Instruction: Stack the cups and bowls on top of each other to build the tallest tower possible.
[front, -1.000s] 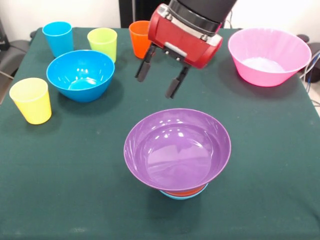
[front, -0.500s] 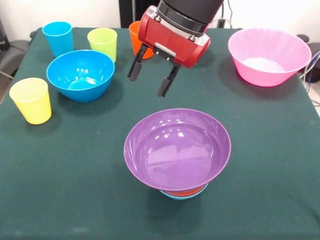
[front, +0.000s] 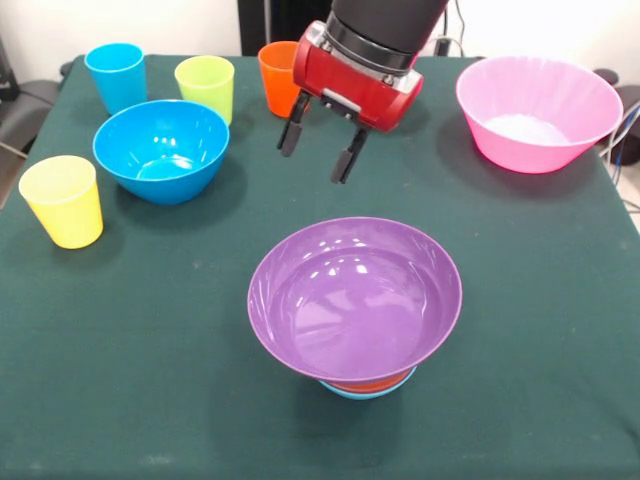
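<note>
Gripper (front: 320, 151), fingers spread and empty, hovers near the orange cup, beyond the tower (front: 355, 300) at table centre, suggesting the purple bowl (front: 300, 262) is placed and another piece comes next.

The purple bowl (front: 355, 300) covers nearly all of the two bowls under it, so only a thin orange rim (front: 372, 383) and a light-blue rim (front: 352, 392) show below its base, and how they sit on the counter (front: 150, 380) cannot be told. The orange cup (front: 277, 77) is partly hidden on its right by the red body above the claw (front: 319, 151), and the arm is cut off by the top edge. The counter's near side runs out of the picture at the bottom.
</note>
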